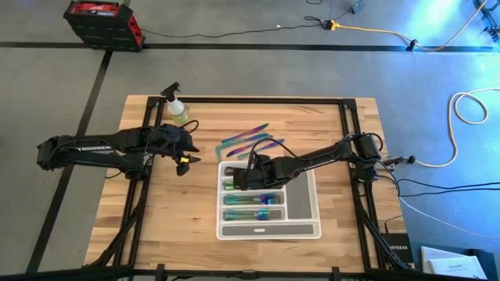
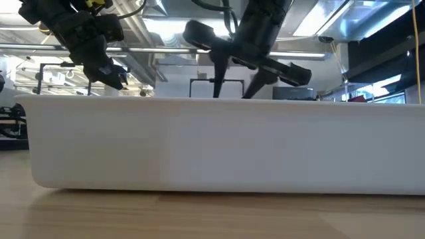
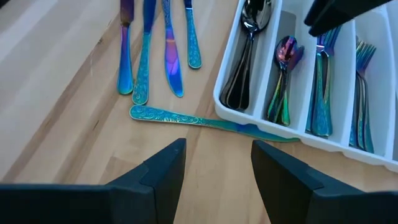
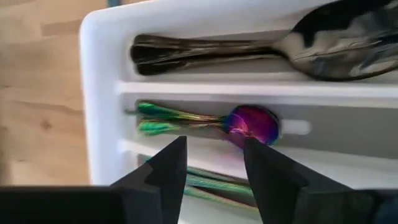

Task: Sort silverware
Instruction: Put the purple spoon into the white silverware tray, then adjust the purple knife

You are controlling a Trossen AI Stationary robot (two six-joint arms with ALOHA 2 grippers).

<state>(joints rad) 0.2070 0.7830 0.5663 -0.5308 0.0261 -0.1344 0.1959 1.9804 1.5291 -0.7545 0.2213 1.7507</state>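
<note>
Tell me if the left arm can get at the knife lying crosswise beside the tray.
Probably yes. The left gripper hovers short of that knife with fingers apart, and bare wood lies between them; only its blade tip runs against the tray.

Bare tabletop (image 1: 164, 211) lies open at the frame's lower left. The tray (image 1: 301, 204) fills the centre; loose knives (image 1: 248, 140) and the spray bottle (image 1: 177, 108) crowd the area above it.

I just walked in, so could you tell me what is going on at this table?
Two robot arms are sorting silverware into a white tray. The right gripper hangs open over the tray's compartment of rainbow spoons, holding nothing. The left gripper, also open and empty, hovers short of the loose knives lying on the table beside the tray.
</note>
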